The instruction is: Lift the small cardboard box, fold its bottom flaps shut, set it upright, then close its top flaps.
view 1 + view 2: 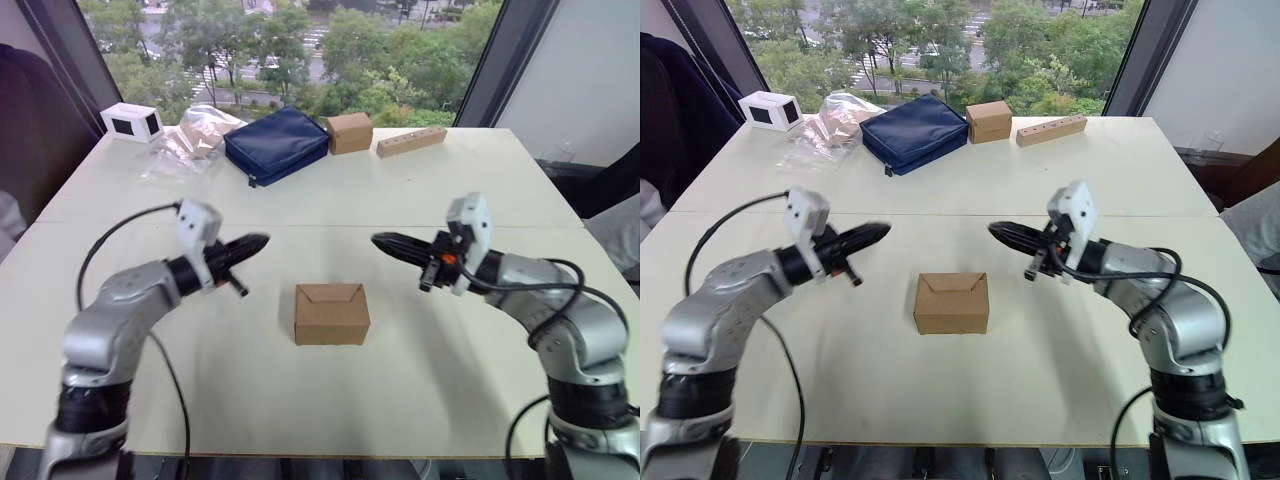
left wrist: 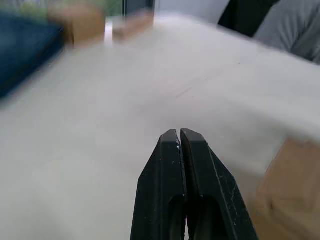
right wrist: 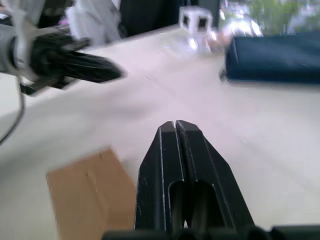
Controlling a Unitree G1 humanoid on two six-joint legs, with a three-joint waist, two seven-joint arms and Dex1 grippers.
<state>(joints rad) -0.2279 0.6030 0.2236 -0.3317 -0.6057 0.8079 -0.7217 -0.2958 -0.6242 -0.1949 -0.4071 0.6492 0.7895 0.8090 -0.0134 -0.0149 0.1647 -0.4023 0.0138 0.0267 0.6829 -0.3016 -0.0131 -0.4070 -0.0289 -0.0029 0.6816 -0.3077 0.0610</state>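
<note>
L gripper (image 2: pixel 179 134): fingers pressed together, nothing between them, tips in the air above the table (image 1: pixel 420 190), pointing inward toward the robot's right. R gripper (image 3: pixel 175 125): fingers likewise clenched tight, empty, pointing inward toward the robot's left, so the two tips face each other w/ a wide gap between. Below & between them, nearer the robot than both tips, sits the small cardboard box (image 1: pixel 332 314), touched by neither gripper. It's plain brown kraft, unprinted, standing on the table w/ a low squarish front face; the top flaps (image 1: pixel 331 294) are folded down & shut, slanted seams meeting near the middle of the top w/ a small notch at the front edge. Walls look thin, edges crisp, no dents visible. In the R wrist view the box shows just beside that gripper as a flat brown panel. Farther out, along the far edge of the table: white box w/ dark window (image 1: pixel 131 122) at the robot's far left, clear plastic bag (image 1: pixel 190 140) next to it, navy pouch (image 1: pixel 276 144) in the middle, a chunkier cardboard box (image 1: pixel 350 132) just beside the pouch, then a wooden block w/ holes (image 1: pixel 411 141).
</note>
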